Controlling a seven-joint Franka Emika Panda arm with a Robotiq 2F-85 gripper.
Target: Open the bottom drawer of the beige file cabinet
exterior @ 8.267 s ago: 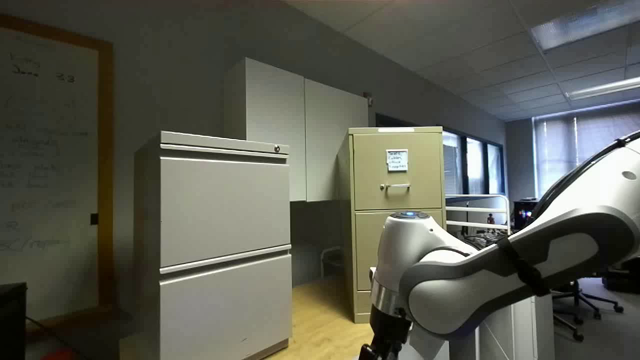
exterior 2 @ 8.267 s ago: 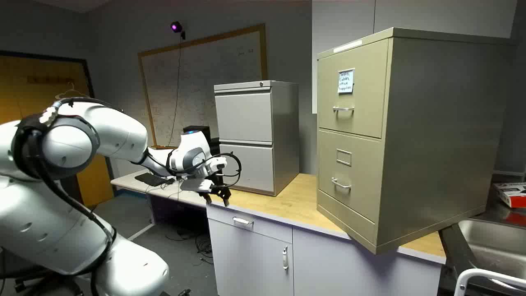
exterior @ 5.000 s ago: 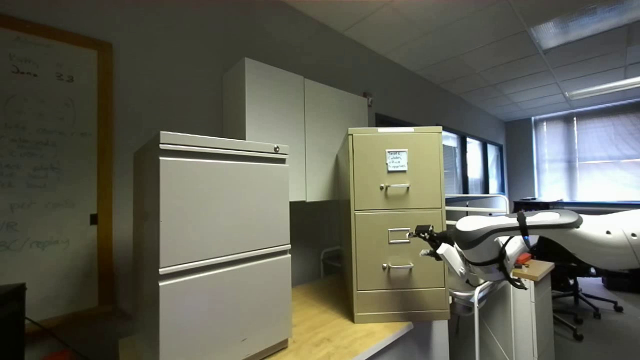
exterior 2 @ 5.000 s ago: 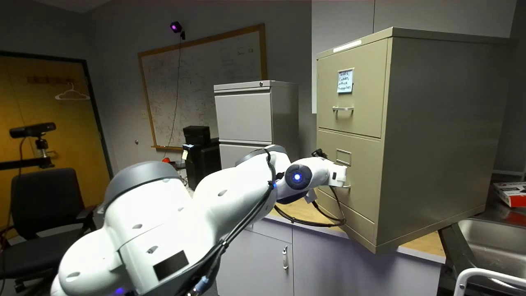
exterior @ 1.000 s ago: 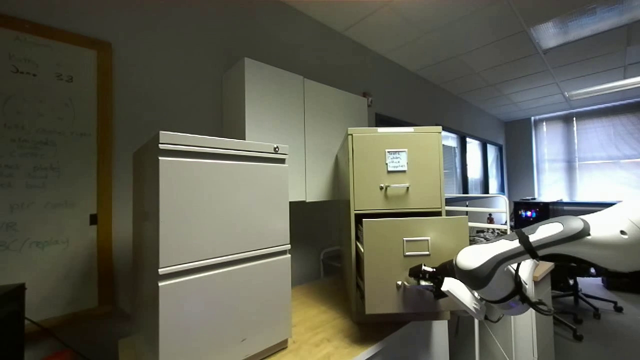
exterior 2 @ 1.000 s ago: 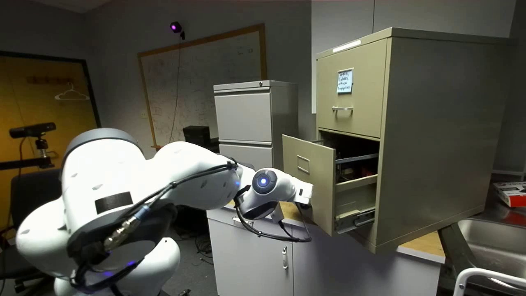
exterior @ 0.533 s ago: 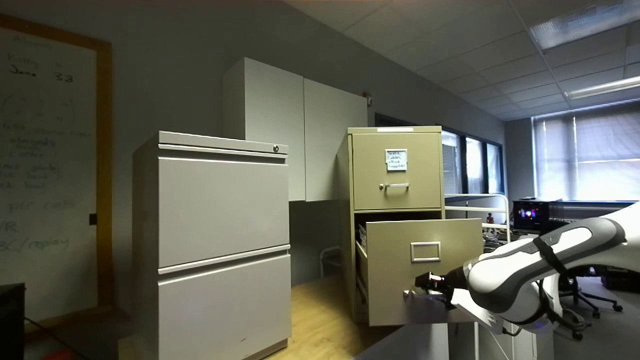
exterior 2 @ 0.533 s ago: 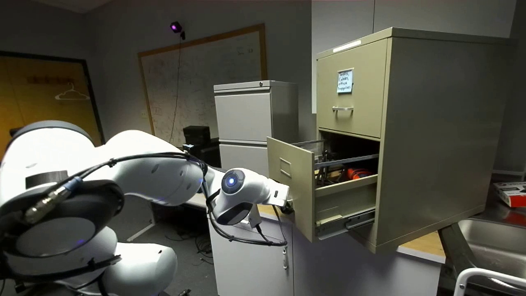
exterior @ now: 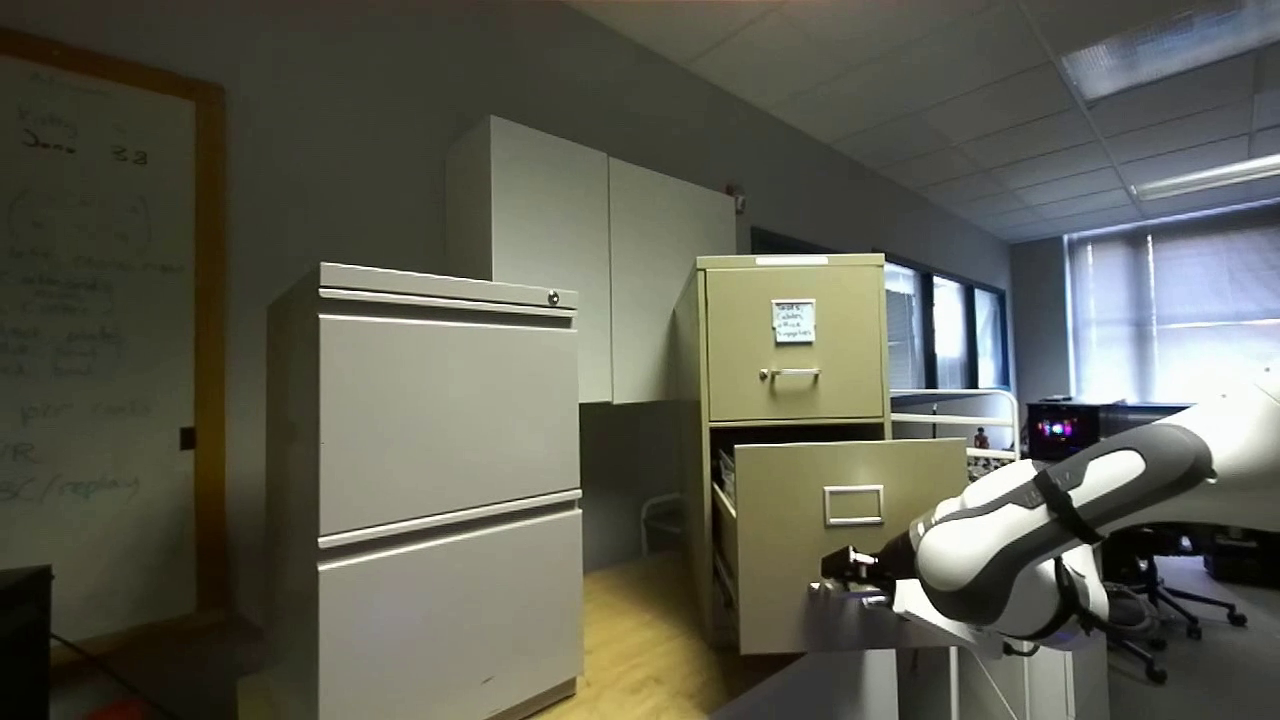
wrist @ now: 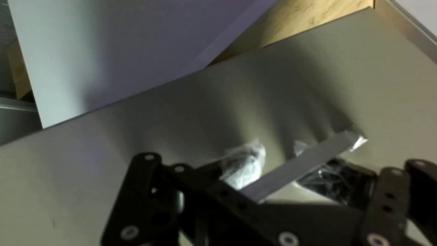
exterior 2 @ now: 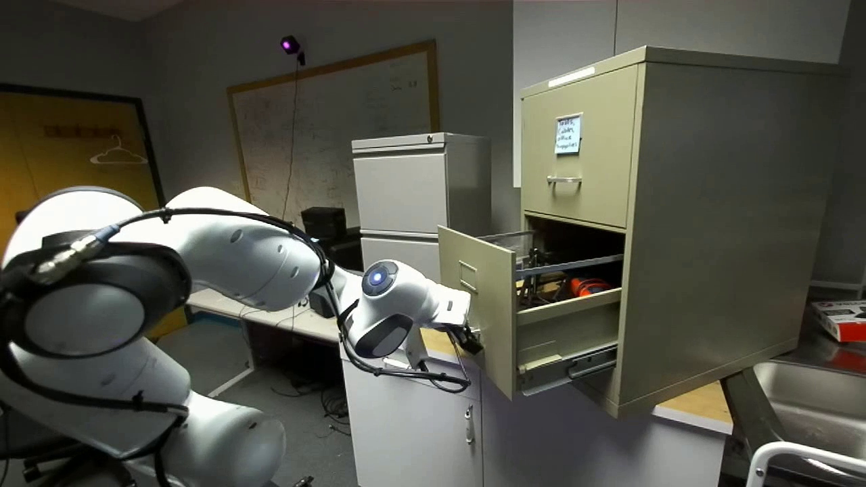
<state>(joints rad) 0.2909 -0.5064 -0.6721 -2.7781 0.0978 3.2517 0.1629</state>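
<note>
The beige file cabinet [exterior 2: 717, 223] stands on the counter, its bottom drawer [exterior: 780, 560] pulled well out in both exterior views. Inside the drawer an exterior view shows an orange-red item [exterior 2: 587, 285] and dark objects. In the wrist view the drawer's metal handle [wrist: 307, 160] runs diagonally between the tape-wrapped fingers [wrist: 244, 165] of my gripper [wrist: 277, 164]. The jaws stand apart, with a gap beside the handle; one finger is partly behind it. In an exterior view my gripper [exterior: 850, 582] is right at the handle, low on the drawer front.
A pale grey cabinet [exterior: 450, 430] stands on the same wooden counter [exterior: 630, 630]. The pulled-out drawer overhangs the counter's front edge, above lilac cupboard doors [exterior 2: 541, 433]. A sink [exterior 2: 812, 399] and a red-and-white box [exterior 2: 842, 319] are beyond the beige cabinet.
The bottom drawer, closed in the oldest frames, has come out toward the robot, further during the last second. In the last half second it hardly moves, while the forearm has shifted slightly.
</note>
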